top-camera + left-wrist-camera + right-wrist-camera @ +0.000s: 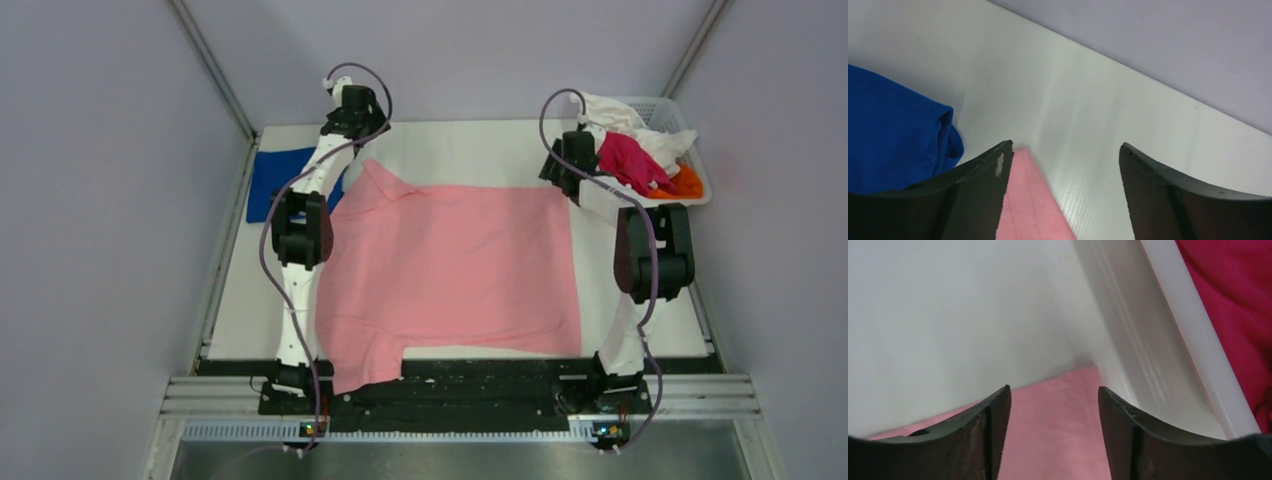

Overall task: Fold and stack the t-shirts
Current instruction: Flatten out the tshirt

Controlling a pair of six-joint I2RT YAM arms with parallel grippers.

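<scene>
A light pink t-shirt lies spread flat on the white table, one sleeve at the far left and one over the near edge. A folded royal blue t-shirt lies at the far left, also in the left wrist view. My left gripper is open over the pink sleeve tip. My right gripper is open above the pink shirt's far right corner, beside the basket.
A white slotted basket at the far right holds magenta, white and orange t-shirts. Its wall stands right next to my right gripper. Grey enclosure walls stand on both sides.
</scene>
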